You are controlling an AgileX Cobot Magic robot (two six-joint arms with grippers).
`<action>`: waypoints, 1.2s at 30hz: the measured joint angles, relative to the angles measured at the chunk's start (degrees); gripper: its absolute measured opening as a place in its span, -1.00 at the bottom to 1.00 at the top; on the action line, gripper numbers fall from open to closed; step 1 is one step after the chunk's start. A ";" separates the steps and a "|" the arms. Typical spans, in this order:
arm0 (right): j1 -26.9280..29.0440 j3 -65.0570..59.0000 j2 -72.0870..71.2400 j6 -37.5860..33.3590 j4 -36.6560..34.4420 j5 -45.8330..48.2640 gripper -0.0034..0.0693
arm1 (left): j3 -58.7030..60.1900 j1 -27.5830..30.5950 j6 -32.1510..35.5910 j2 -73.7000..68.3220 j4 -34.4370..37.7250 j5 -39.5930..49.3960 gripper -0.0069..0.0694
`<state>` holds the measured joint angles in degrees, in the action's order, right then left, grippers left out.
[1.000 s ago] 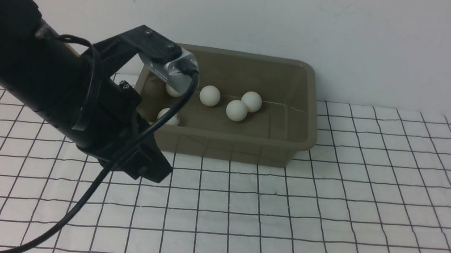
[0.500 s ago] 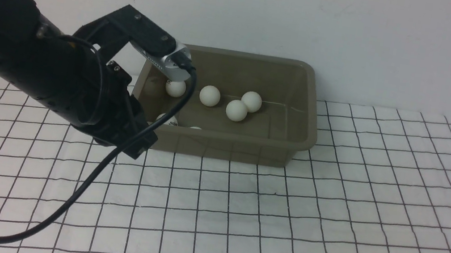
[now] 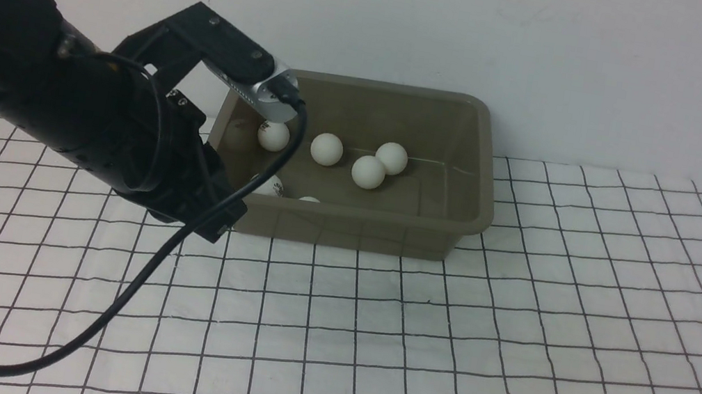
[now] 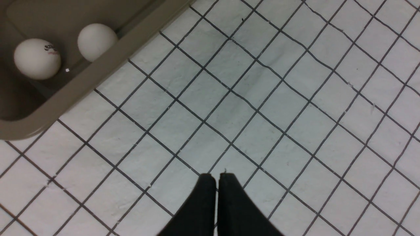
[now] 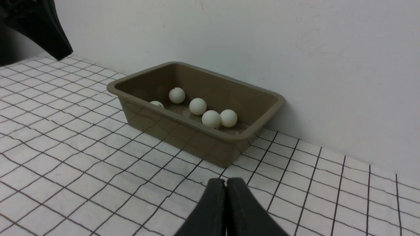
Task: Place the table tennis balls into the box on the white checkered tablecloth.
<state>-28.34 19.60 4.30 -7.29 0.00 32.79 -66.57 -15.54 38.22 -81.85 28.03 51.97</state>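
Table tennis balls (image 3: 368, 172) are sitting inside the box (image 3: 481, 175) on the white checkered tablecloth (image 3: 508, 363) — matte white, some logo-printed. No ball is showing outside it. Left gripper (image 4: 216, 178) and right gripper (image 5: 225, 183) are both holding their fingers closed on nothing — likely because delivery looks complete.

Plain white wall (image 3: 558, 46) behind, faint scuffs; nothing else.

from my front view the left arm (image 3: 89, 113) covers the box's (image 3: 481, 175) near left corner and part of one ball (image 3: 269, 185); another ball (image 3: 309, 199) barely clears the rim. the left gripper's (image 4: 216, 178) base runs off the wrist frame.
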 joint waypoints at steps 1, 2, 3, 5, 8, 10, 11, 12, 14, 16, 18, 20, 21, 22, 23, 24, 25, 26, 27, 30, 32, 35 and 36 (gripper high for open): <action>0.00 -0.50 0.00 0.03 0.00 -0.06 -0.95 | 0.00 0.00 0.00 0.00 0.00 0.00 -0.83; 0.00 -0.79 0.00 0.03 0.00 0.07 -0.95 | 0.00 0.00 0.00 0.00 0.00 0.00 -0.83; 0.00 -0.91 0.00 0.03 0.00 0.23 -0.95 | 0.00 0.00 0.06 0.00 0.00 0.00 -0.83; 0.00 -1.11 0.00 0.04 0.46 1.26 -0.95 | 0.00 0.00 0.13 0.00 0.00 0.00 -0.83; 0.00 -1.18 0.00 0.04 0.90 3.14 -0.95 | 0.00 0.00 0.18 0.00 0.00 0.00 -0.83; 0.00 -1.18 0.00 0.04 1.03 4.06 -0.95 | 0.00 0.00 0.18 0.00 0.00 -0.07 -0.83; 0.00 -1.18 0.00 0.04 1.14 4.34 -0.95 | 0.00 0.00 0.18 0.00 0.06 -0.07 -0.83; 0.00 -1.18 0.00 0.04 1.15 4.67 -0.95 | 0.00 0.00 0.18 0.00 0.06 -0.13 -0.83; 0.00 -1.18 0.00 0.04 1.22 4.79 -0.95 | 0.00 0.00 0.18 0.00 0.06 -0.32 -0.83; 0.00 -1.18 0.00 0.04 1.22 4.85 -0.95 | 0.00 0.00 0.18 0.00 0.06 -0.99 -0.83; 0.00 -1.18 0.00 0.04 1.29 4.96 -0.95 | 0.00 0.00 0.18 0.00 0.06 -1.74 -0.83; 0.00 -1.18 0.00 0.04 1.29 4.96 -0.95 | 0.00 0.00 0.18 0.00 0.11 -2.22 -0.83; 0.00 -1.18 0.00 0.04 1.29 4.96 -0.95 | 0.00 0.00 0.18 0.00 0.09 -2.56 -0.83; 0.00 -1.18 0.00 0.04 1.29 4.96 -0.95 | 0.00 0.00 0.18 0.00 0.25 -2.77 -0.83; 0.00 -1.18 0.00 0.09 1.29 4.96 -0.95 | 0.00 0.00 0.18 0.00 0.27 -2.77 -0.83; 0.00 -1.18 0.00 0.09 1.29 4.96 -0.95 | 0.00 0.00 0.18 0.00 0.39 -2.77 -0.83; 0.00 -1.18 0.00 0.09 1.29 5.02 -0.95 | 0.00 0.00 0.18 0.00 0.53 -2.77 -0.83; 0.00 -1.18 0.00 0.09 1.29 5.02 -0.95 | 0.00 0.00 0.18 0.00 0.69 -2.77 -0.83; 0.00 -1.18 0.00 0.09 1.29 5.02 -0.95 | 0.00 0.00 0.18 0.00 0.90 -2.77 -0.83; 0.00 -1.18 0.00 0.09 1.29 5.07 -0.95 | 0.00 0.00 0.18 0.00 1.44 -2.77 -0.83; 0.00 -1.18 0.00 0.09 1.29 5.07 -0.95 | 0.00 0.00 0.20 0.00 1.57 -2.82 -0.83; 0.00 -1.18 0.00 0.09 1.13 5.13 -0.95 | 0.00 0.00 0.20 0.00 1.62 -2.82 -0.83; 0.00 -1.18 0.00 0.09 1.08 5.13 -0.95 | 0.00 0.00 0.26 0.00 1.61 -2.82 -0.83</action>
<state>-28.34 18.42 4.30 -7.20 1.08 37.92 -66.57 -15.54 38.48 -81.85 29.64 49.16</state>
